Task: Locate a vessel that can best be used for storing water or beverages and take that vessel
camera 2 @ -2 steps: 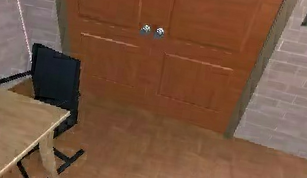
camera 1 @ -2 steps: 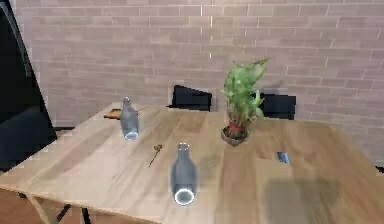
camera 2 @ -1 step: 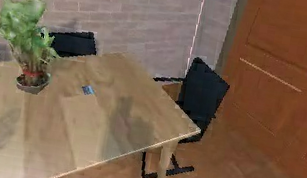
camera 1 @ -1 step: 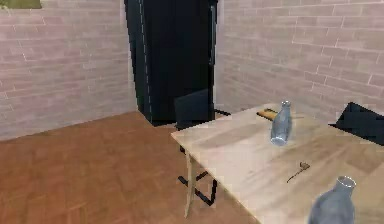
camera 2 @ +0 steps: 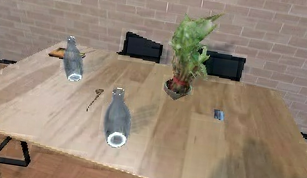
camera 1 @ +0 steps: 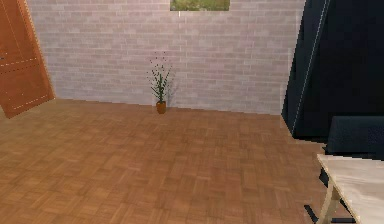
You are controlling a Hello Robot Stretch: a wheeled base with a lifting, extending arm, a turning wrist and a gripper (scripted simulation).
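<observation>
The nearer glass bottle (camera 2: 118,117) looks slick and breakable, best taken round its body; the gripper's state I cannot tell.

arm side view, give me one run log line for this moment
table: two clear bottles | near bottle mid-table | far bottle toward the view's left | also: potted plant | next: probably go for near bottle

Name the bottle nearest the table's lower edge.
The bottle mid-table, lower in the arm side view; the other bottle sits farther up, toward the left.
</observation>
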